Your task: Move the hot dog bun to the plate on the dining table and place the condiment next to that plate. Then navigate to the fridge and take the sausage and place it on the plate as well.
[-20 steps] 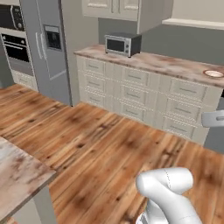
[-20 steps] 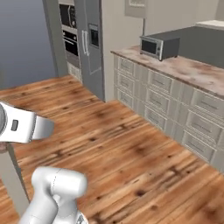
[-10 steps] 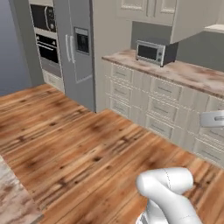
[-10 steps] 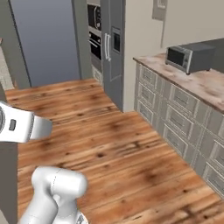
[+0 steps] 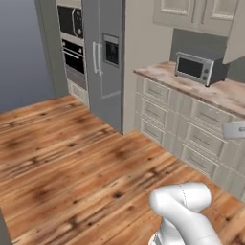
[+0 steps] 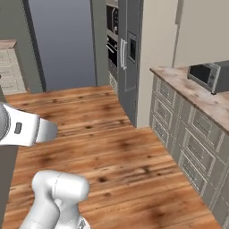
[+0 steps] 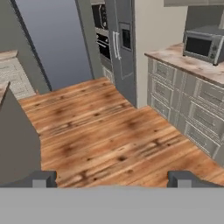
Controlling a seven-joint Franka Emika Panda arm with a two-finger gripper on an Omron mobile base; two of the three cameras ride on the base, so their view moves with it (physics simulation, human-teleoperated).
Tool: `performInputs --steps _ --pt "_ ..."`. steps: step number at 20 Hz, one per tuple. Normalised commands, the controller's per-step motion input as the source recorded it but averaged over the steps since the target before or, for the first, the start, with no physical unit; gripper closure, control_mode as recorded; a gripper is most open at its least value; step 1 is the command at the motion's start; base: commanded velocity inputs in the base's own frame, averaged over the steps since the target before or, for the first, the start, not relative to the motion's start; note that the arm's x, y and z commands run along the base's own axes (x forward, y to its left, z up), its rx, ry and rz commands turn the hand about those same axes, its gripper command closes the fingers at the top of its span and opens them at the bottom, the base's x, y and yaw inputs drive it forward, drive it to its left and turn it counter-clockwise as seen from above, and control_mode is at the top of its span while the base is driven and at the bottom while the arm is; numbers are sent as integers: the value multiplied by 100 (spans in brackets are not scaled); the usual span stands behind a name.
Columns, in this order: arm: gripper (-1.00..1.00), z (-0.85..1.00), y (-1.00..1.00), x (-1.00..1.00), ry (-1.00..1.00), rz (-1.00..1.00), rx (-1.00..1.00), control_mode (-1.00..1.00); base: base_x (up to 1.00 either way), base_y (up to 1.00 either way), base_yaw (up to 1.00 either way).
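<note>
Two small dark finger tips (image 7: 43,178) of the gripper (image 7: 112,179) stand far apart at the bottom of the hand view, jaws fully spread w/ nothing between them but bare floor.

L to R in the left base view: blue-grey wall, then a cream oven and microwave column (image 5: 72,43), then the tall grey fridge (image 5: 107,62) w/ flat door shut, pale vertical bar handles and a dark dispenser panel. Just right of it a beige wall panel, then the marbled counter with cream drawers (image 5: 191,124), carrying a silver microwave (image 5: 196,68) near its far end. Warm brown wood-plank floor (image 5: 72,172) runs in front of all of them. White arm (image 5: 184,210) rises at lower right.

Right base view: fridge (image 6: 129,53) sits upper centre, counter to its right.
</note>
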Motion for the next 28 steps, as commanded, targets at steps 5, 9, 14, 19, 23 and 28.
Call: performInputs --steps 5,9,14,19,23,28 --pt "-100 0 0 0 0 0 0 100 100 5 8" --pt "-100 0 0 0 0 0 0 100 100 34 -13" --pt "-100 0 0 0 0 0 0 100 91 52 -31" --pt "-100 0 0 0 0 0 0 100 85 67 -35" --pt "-100 0 0 0 0 0 0 100 72 74 -41" --pt "-100 0 0 0 0 0 0 100 65 75 -41"
